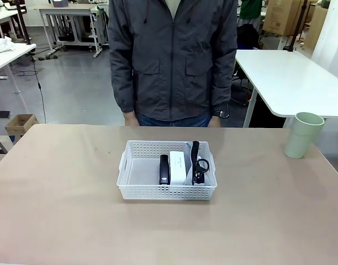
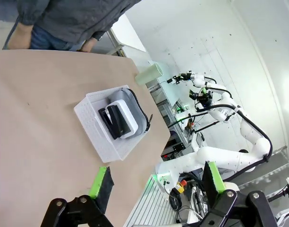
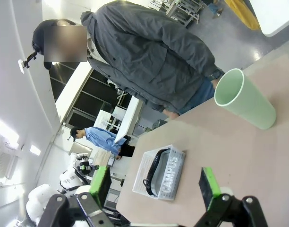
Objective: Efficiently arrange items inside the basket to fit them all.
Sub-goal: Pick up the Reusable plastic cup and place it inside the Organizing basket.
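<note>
The white basket (image 1: pixel 158 191) sits mid-table. In its right half, side by side, lie a black stapler (image 1: pixel 164 169), a small white box (image 1: pixel 178 167) and the grey pouch (image 1: pixel 205 171) with its black strap. A pale green cup (image 1: pixel 304 135) stands upright on the table at the far right, apart from the basket. From high above the table, the left wrist view shows my left gripper (image 2: pixel 156 182) open and bare well to the left of the basket (image 2: pixel 95 137) and the cup (image 2: pixel 149 74). My right gripper (image 3: pixel 155 184) is open too, high up and off to the side of the "CAMPUS" pouch (image 3: pixel 169 170) and the cup (image 3: pixel 243 99).
A person in a dark grey jacket (image 1: pixel 172 61) stands at the table's far edge, hands down at the sides. A white table (image 1: pixel 290 77) stands behind on the right. Brown tabletop (image 1: pixel 58 187) surrounds the basket.
</note>
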### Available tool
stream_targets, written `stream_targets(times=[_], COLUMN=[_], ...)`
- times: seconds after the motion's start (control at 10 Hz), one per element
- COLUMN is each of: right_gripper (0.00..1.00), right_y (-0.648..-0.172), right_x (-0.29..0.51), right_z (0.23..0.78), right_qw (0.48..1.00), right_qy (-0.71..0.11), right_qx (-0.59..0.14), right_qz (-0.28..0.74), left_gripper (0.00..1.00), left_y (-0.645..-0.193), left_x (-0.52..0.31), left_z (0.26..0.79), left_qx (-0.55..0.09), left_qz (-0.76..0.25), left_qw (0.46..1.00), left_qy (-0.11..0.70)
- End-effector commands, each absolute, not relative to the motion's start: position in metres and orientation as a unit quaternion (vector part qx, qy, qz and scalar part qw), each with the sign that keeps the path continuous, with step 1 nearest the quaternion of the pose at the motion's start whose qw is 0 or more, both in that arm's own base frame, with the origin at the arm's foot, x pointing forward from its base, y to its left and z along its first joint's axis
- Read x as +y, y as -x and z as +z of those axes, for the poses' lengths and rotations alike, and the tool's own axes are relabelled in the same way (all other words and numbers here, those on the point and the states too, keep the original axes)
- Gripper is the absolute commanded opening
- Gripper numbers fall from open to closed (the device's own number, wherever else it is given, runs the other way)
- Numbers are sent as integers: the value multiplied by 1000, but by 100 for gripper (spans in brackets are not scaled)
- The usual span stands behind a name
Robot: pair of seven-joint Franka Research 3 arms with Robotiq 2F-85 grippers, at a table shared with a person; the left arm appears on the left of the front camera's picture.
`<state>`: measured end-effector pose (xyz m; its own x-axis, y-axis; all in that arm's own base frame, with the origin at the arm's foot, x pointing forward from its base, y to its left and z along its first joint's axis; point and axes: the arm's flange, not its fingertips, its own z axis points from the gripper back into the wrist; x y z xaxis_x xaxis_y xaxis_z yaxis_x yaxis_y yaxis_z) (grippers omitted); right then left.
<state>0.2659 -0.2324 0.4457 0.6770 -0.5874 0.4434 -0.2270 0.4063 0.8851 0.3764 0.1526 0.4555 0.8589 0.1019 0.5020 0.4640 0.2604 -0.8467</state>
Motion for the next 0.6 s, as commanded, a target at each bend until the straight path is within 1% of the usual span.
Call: stream_targets(times=[0.0,0.3,0.5], right_gripper=[100,100,100], right_y=[-265,-286,-296], right_x=[-240,-253,-248], right_z=[438,411,389], right_qw=[756,766,760], right_qy=[-500,-397,-288], right_qx=[-419,-492,-537], right_qz=[-61,115,225], left_gripper=[100,100,100], left_y=[-373,-373,-373], left_x=[152,152,152], left_z=[455,455,455], left_qx=[-233,-233,-233], left_qz=[-119,-119,-119], left_qw=[759,759,759], left_qy=[597,597,597])
